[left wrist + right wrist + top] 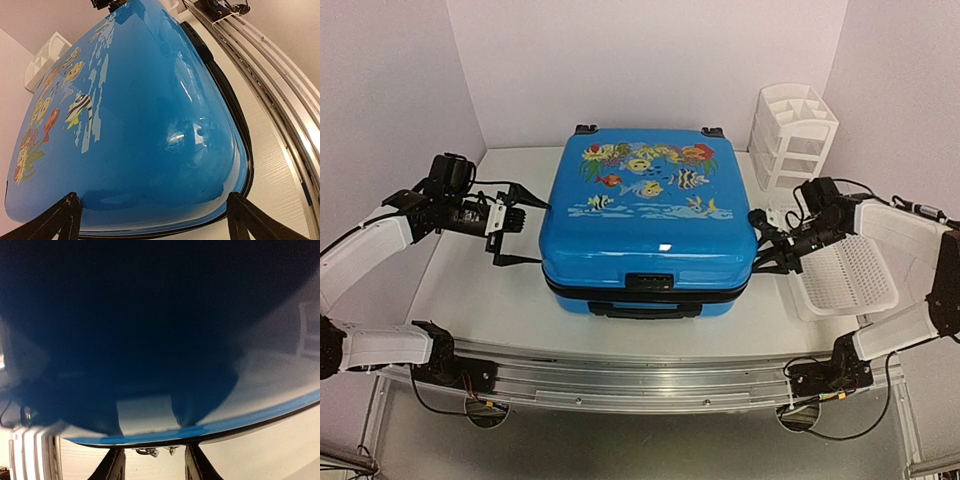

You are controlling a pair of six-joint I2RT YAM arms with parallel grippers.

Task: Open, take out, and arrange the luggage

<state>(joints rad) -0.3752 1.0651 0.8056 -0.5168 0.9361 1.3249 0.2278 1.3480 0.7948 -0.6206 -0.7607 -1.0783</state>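
Only top cam shows basket [860,285] by luggage [645,230].

My left arm [365,250] comes in from the left, elbow bent, wrist level. My left gripper [533,234] points inward, jaws spread wide, one finger farther back and one nearer. Over on the other side, my right arm [895,225] mirrors it. My right gripper [760,243] points inward too, its fingers [112,465] parted by a narrower gap, nothing between them.
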